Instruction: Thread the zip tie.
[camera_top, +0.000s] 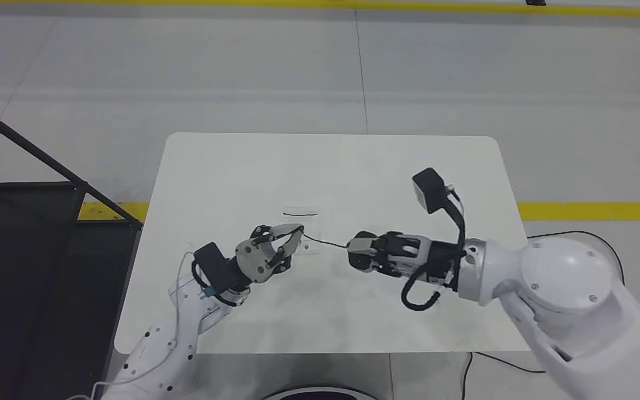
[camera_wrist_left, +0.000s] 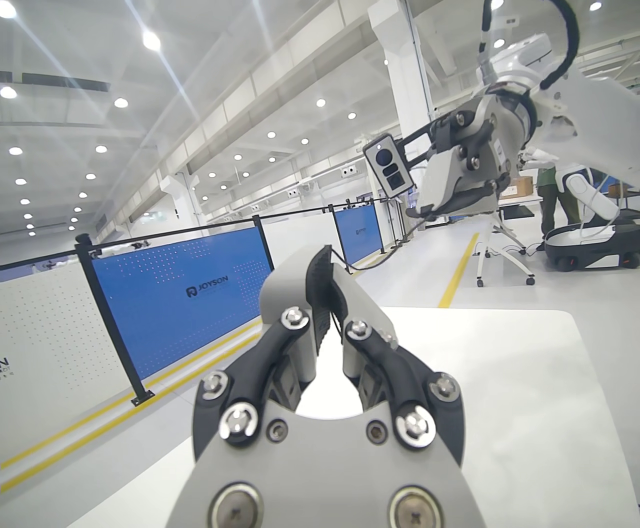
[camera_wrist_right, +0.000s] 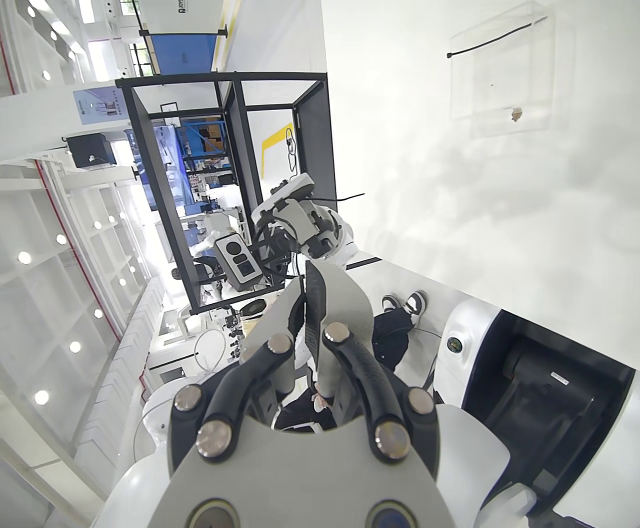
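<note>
Left fingers (camera_wrist_left: 287, 285), right fingers (camera_wrist_right: 345, 300) on zip tie (camera_top: 325, 241)

A white rectangular table with rounded corners (camera_top: 400, 170) is set on a pale grey floor. A clear, square, thin plastic sheet (camera_wrist_right: 500, 90) is laid flat on the tabletop, toward the middle. A thin black plastic zip tie (camera_top: 300, 212) is stretched out straight along one side of that sheet, its small head at the sheet's edge. A tiny brown fleck (camera_wrist_right: 515, 115) is seen on the sheet, well apart from the tie.
</note>
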